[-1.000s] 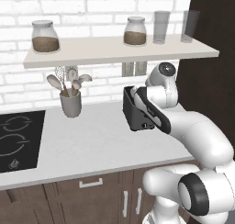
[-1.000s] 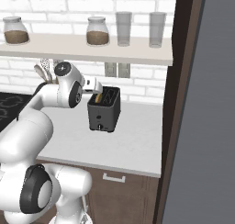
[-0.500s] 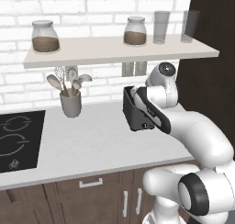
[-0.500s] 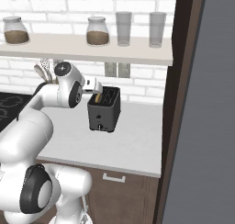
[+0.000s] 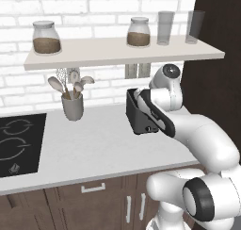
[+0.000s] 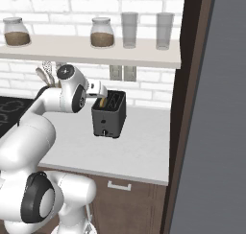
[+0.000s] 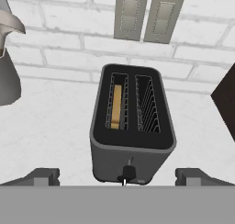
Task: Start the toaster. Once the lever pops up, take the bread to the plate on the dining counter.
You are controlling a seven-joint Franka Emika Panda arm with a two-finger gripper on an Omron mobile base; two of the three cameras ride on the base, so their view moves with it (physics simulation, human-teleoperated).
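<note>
We see the toaster (image 7: 132,126), a boxy dark grey appliance with rounded corners and a smooth matte shell, standing on a pale, finely speckled worktop (image 5: 103,149) before a wall of white brick (image 5: 108,17). Its top carries two long parallel slots lined with thin wire grids; in the hand view the slot toward 9 o'clock holds the bread (image 7: 117,106), a thin tan slice seen edge-on and sunk within the slot, while the slot toward 3 o'clock shows bare wire. A small dark knob (image 7: 128,172) sits low on the near face, at 6 o'clock of the body. The gripper (image 7: 117,176) hangs above and in front of the toaster with its two dark fingertips (image 7: 43,176) spread wide, one at each lower corner of the hand view, touching nothing. At 12 o'clock, two flat grey rectangular wall outlets (image 7: 146,14) are set in the brick. In the left base view, a grey cylindrical utensil cup (image 5: 72,105) with pale spoons stands at 9 o'clock of the toaster, well apart, and a glossy black hob (image 5: 19,144) lies farther that way. A pale shelf (image 5: 117,52) above bears two lidded glass jars (image 5: 138,32) of brown contents and two clear tumblers (image 5: 165,28).
</note>
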